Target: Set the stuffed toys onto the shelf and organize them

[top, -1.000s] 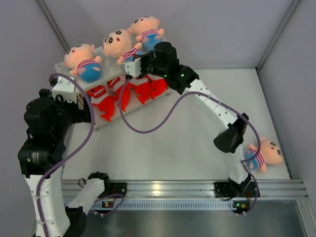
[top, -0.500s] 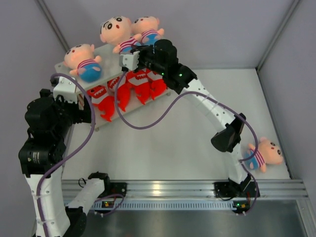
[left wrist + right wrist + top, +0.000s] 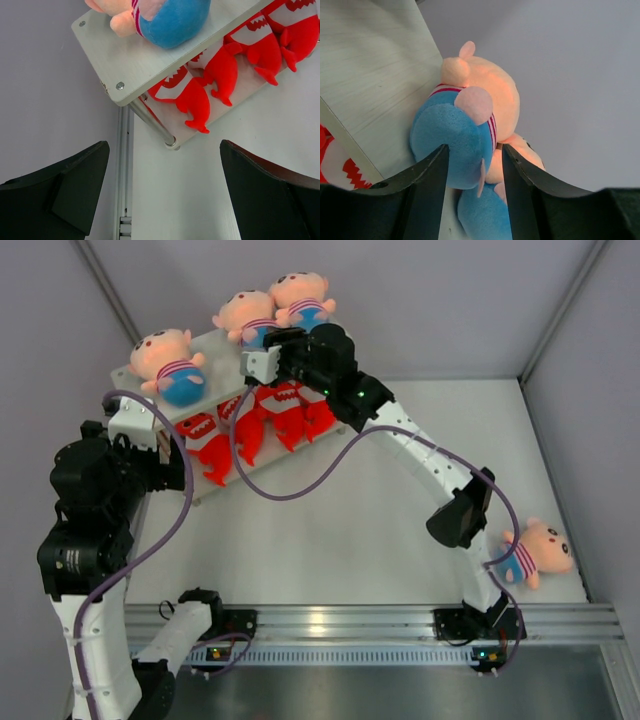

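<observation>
On the top board of the shelf [image 3: 215, 348], at the upper left of the overhead view, the middle boy doll [image 3: 243, 316] lies with its big head toward the top edge of the frame. The right claw [image 3: 474, 147] is set over its lower end. In the right wrist view the two fingers [image 3: 427, 190] stand narrowly apart with the blue shorts [image 3: 445, 130] between them. I cannot tell whether they press the plush or only stand around it.

I judge this toy light and very soft. It should squash under the fingers and spring back, and the oversized round head probably makes it prone to tip or roll. The shorts or the striped body look like the better hold, since the fuzzy cloth should not slip.

Two more dolls share that board: the left boy doll [image 3: 165, 365] near its left end and the far boy doll [image 3: 300, 295] just beside the middle one. Four red sharks [image 3: 245, 430] stand in a row on the board below. The last boy doll [image 3: 535, 552] lies on the counter [image 3: 350, 530] at the lower right, well apart from the shelf and not yet placed. The left claw [image 3: 165, 190] hangs spread wide and empty by the shelf's left corner.
</observation>
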You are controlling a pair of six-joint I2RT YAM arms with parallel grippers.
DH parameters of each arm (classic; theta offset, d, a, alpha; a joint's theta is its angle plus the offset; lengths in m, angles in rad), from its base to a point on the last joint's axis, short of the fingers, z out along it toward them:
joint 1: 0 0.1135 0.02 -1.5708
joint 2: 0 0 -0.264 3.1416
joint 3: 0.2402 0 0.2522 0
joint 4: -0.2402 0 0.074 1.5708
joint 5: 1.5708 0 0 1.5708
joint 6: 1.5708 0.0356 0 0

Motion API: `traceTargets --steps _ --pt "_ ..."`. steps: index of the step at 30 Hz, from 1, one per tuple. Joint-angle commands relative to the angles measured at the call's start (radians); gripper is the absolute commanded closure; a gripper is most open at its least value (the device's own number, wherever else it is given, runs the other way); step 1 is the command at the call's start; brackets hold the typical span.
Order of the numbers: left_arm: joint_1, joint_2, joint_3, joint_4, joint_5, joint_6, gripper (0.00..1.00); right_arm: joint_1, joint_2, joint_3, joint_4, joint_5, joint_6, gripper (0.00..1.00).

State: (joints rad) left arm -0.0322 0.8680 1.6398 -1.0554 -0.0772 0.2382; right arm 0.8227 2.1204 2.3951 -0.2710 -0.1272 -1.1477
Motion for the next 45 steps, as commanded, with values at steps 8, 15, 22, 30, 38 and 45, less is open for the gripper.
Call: traceTargets --steps 8,15,22,30,38,45 --pt "-0.005 -0.011 -0.008 0.02 0.004 0.012 0.02 0.047 -0.192 -0.114 0.119 -0.029 0.072 0.24" --pt "-0.008 -0.014 -0.003 0.017 0.02 0.006 0.02 0.102 -0.428 -0.241 0.133 0.012 0.44 0.01" --pt "-0.009 -0.017 -0.026 0.018 0.108 -0.026 0.02 0.09 -0.788 -0.682 -0.336 0.694 1.227 0.01" --pt "-0.093 -0.011 -0.04 0.018 0.116 -0.031 0.02 -0.311 -1.005 -1.218 -0.921 0.67 1.807 0.01" --pt "-0.179 -0.021 -0.021 0.017 0.093 -0.016 0.02 -0.621 -1.289 -1.507 -0.879 0.759 2.094 0.01" --pt "-0.209 -0.032 -0.024 0.012 0.091 -0.01 0.02 -0.876 -1.361 -1.711 -0.881 0.796 2.325 0.01"
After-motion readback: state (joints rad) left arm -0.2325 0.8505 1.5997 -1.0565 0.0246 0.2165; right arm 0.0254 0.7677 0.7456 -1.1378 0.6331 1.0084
